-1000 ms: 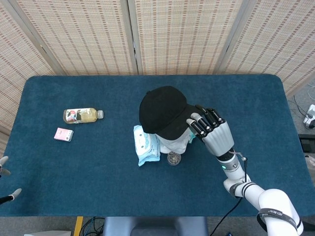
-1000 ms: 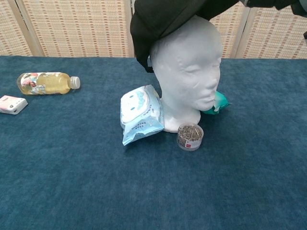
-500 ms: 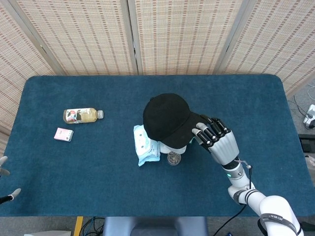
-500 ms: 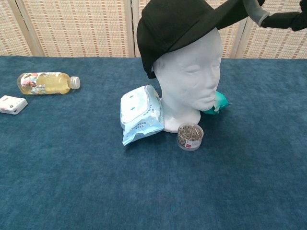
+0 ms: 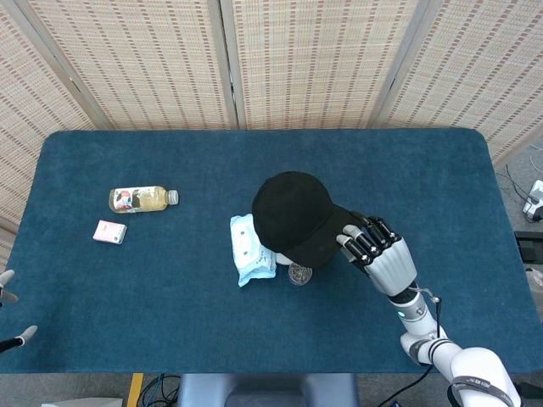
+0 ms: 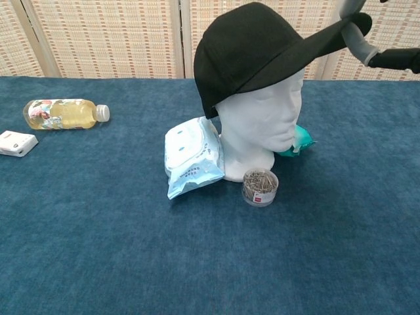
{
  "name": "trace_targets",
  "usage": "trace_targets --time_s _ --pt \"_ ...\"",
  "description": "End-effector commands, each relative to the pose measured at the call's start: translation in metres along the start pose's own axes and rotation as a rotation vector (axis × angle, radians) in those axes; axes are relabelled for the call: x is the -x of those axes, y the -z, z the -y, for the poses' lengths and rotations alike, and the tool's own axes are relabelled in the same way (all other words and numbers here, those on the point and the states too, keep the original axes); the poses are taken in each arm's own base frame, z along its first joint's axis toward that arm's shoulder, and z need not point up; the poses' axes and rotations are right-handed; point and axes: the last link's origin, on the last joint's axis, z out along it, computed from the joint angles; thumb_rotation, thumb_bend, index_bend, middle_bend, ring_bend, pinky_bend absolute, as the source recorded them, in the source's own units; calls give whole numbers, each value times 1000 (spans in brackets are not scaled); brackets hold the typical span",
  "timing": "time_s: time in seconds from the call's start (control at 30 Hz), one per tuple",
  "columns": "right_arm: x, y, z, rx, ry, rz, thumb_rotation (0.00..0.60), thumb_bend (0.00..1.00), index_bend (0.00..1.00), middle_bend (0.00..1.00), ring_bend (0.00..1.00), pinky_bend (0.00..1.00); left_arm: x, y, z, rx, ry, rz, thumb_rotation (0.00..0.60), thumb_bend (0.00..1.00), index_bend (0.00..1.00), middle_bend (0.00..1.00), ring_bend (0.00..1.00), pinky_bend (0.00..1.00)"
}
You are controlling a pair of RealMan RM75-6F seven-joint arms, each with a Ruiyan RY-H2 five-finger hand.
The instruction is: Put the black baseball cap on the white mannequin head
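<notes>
Black baseball cap (image 6: 256, 49) sits on white mannequin head (image 6: 262, 128), right hand (image 5: 377, 250) pinching its brim; left hand's (image 5: 8, 314) finger state unclear.

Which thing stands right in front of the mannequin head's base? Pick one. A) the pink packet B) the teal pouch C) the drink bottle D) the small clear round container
D: the small clear round container stands against the white mannequin head base in the chest view.
</notes>
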Motion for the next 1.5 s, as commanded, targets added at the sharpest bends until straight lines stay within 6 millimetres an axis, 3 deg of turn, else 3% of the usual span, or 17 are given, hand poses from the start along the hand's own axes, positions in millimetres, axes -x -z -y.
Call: trace_targets --time_s 0.03,0.67,0.9,1.27,1.5 --pt "-1 5 3 -4 -9 11 600 482 800 564 321 480 0 0 0 1 0 -1 600 45 145 417 385 546" --pt "-3 34 8 32 -20 109 600 446 801 516 318 429 1 0 0 0 -4 2 600 45 145 417 385 546" --pt "-3 45 10 61 -33 145 600 425 747 494 297 417 0 0 0 -1 -2 0 600 45 145 417 385 546" --pt "-3 62 9 134 -51 186 600 392 503 458 263 408 0 0 0 -1 -2 -1 600 46 145 417 385 546" --pt "-1 66 8 164 -60 204 600 255 282 434 241 400 -1 0 0 -1 -1 -2 600 45 145 417 385 546"
